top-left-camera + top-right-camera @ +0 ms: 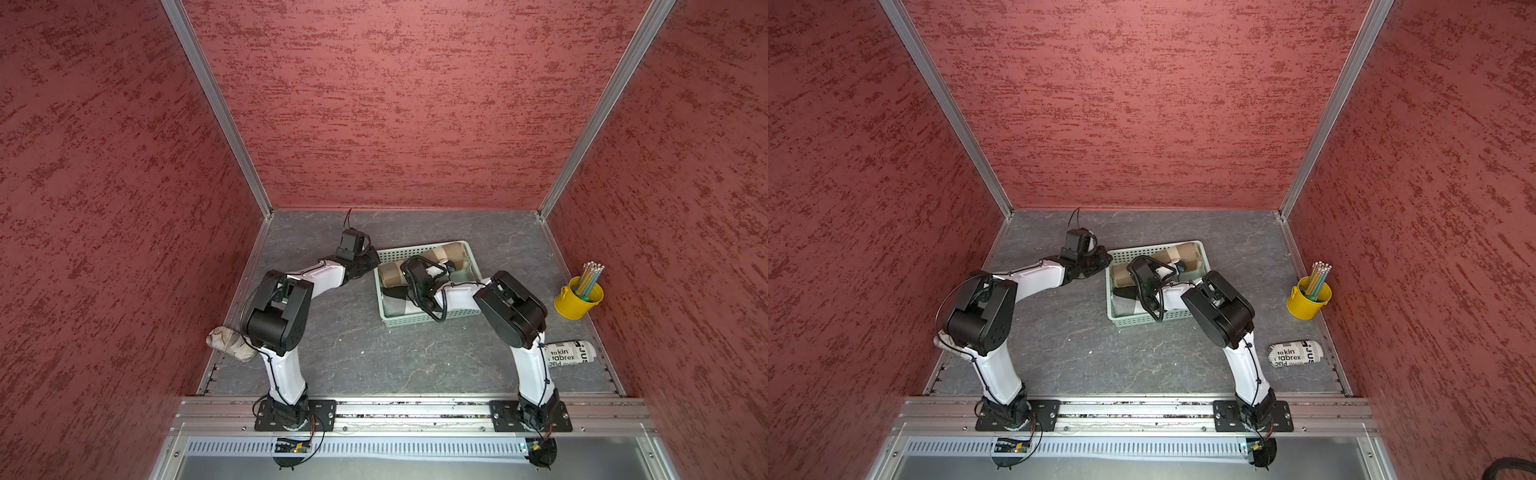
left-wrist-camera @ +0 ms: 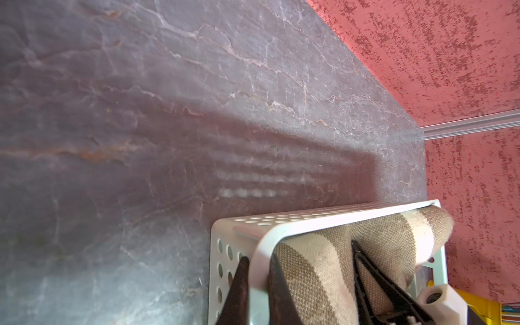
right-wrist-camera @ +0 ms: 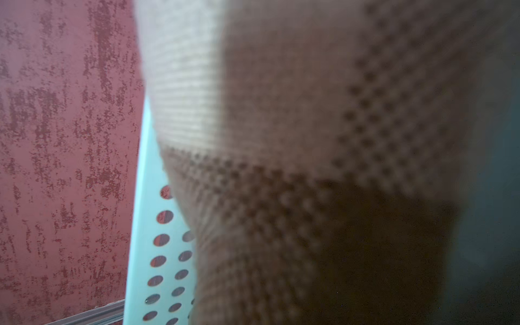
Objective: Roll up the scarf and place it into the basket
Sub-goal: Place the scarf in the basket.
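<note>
My left gripper (image 2: 259, 270) clamped the basket (image 2: 309, 219) wall; my right gripper (image 1: 445, 268) pinched the rolled scarf (image 2: 323, 270) inside. I feared fabric snagging my fingers at release would unroll it.

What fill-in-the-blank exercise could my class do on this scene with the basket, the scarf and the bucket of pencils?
1. The left gripper clamps the wall of the mint-green basket, one finger inside it and one ____.
2. The striped scarf lying in the basket is ____ up.
3. The pencils stand in a small ____ bucket.

Missing words: outside; rolled; yellow.
</note>
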